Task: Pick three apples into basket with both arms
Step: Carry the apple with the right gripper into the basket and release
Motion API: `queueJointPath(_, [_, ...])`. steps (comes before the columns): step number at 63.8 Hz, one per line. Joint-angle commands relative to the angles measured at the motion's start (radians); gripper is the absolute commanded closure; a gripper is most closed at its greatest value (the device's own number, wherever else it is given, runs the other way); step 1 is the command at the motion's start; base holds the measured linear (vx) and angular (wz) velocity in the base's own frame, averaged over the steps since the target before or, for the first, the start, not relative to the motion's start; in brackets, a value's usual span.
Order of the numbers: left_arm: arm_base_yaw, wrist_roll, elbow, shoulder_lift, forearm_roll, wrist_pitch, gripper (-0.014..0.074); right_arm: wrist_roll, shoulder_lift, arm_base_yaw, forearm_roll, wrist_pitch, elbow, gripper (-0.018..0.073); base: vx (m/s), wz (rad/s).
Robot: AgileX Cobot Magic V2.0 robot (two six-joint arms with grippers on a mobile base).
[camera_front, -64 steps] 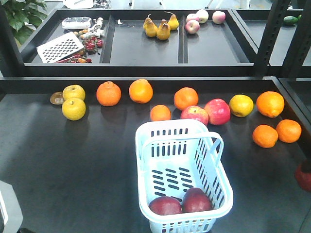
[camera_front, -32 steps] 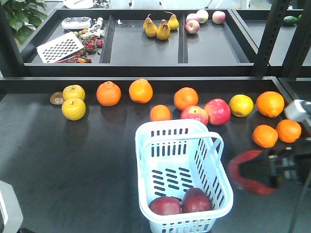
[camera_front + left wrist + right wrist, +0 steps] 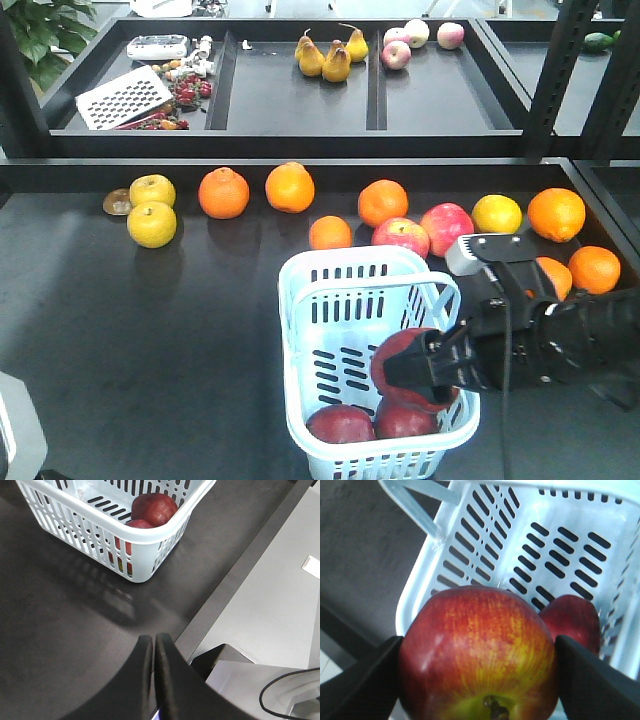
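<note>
Two black fingers (image 3: pixel 360 680) of the right gripper (image 3: pixel 415 368) squeeze a dark red apple (image 3: pixel 477 655) from both sides, so this gripper is closed tight on the fruit. A second ago the arm was still at the right edge of the picture; then it came in from the right with the apple, and now it holds the apple over the near right corner of the basket (image 3: pixel 300 300). Two more dark red apples (image 3: pixel 340 424) already lie side by side on the basket floor, right under the held one (so this looks like the third and last apple). I think the next step is just to let go. The drop is short, but the apple may bump the two below or the rim. The basket handle (image 3: pixel 440 290) sticks up close to the arm and could get in the way when it pulls back. The left gripper (image 3: pixel 152 647) waits low by the table edge, near the basket, with its fingers pressed together and nothing in them. Oranges (image 3: pixel 224 192), yellow apples (image 3: pixel 152 224) and pinker apples (image 3: pixel 448 226) sit behind the basket, well out of the way.
</note>
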Motion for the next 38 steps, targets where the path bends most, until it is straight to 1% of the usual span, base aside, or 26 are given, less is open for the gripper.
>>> queueJointPath(1, [0.001, -0.006, -0.024, -0.001, -0.042, -0.040, 0.0603, -0.064, 0.004, 0.003, 0.102, -0.064, -0.023, 0.0120, 0.00, 0.00])
queueJointPath(4, [0.001, -0.006, -0.024, -0.001, -0.042, -0.040, 0.0603, -0.093, 0.011, 0.003, 0.127, -0.077, -0.023, 0.0029, 0.00, 0.00])
queueJointPath(9, [0.001, -0.006, -0.024, -0.001, -0.042, -0.040, 0.0603, -0.112, 0.012, 0.003, 0.153, -0.096, -0.023, -0.0060, 0.00, 0.00])
queueJointPath(13, [0.001, -0.006, -0.024, -0.001, -0.042, -0.040, 0.0603, -0.112, 0.012, 0.003, 0.162, -0.114, -0.023, -0.0106, 0.00, 0.00])
queueJointPath(17, [0.001, -0.006, -0.024, -0.001, -0.042, -0.040, 0.0603, -0.112, 0.012, 0.003, 0.164, -0.118, -0.023, -0.0120, 0.00, 0.00])
queueJointPath(23, [0.001, -0.006, -0.024, -0.001, -0.042, -0.040, 0.0603, -0.115, 0.012, 0.003, 0.164, -0.114, -0.023, -0.0109, 0.00, 0.00])
queueJointPath(29, [0.001, -0.006, -0.024, -0.001, -0.042, -0.040, 0.0603, -0.115, 0.012, 0.003, 0.164, -0.105, -0.023, -0.0072, 0.00, 0.00])
queueJointPath(34, [0.001, -0.006, -0.024, -0.001, -0.042, -0.040, 0.0603, -0.124, 0.012, 0.003, 0.164, -0.073, -0.023, -0.0005, 0.00, 0.00])
queueJointPath(38, [0.001, -0.006, -0.024, -0.001, -0.042, -0.040, 0.0603, -0.148, 0.006, 0.000, 0.164, -0.024, -0.023, 0.0092, 0.00, 0.00])
